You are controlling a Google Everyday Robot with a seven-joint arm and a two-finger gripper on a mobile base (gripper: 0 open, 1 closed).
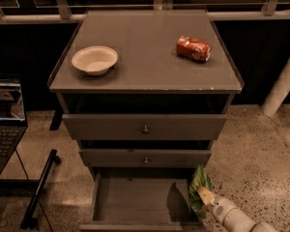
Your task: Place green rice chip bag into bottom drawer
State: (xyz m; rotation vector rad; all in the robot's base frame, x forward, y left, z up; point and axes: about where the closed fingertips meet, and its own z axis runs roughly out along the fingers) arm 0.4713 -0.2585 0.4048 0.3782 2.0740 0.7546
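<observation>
The green rice chip bag (199,190) hangs upright at the right edge of the open bottom drawer (135,202), just above its right wall. My gripper (205,197) reaches up from the lower right corner and is shut on the bag's lower part; its pale fingers and white wrist show beside the bag. The bag throws a dark shadow on the drawer floor. The drawer is pulled out and nothing lies in it.
A white bowl (94,59) and a red soda can (194,49) sit on the cabinet top (145,76). Two knobbed drawers (145,128) stand above, slightly out. A laptop (5,115) on a stand is at left; a pale pillar (282,83) at right.
</observation>
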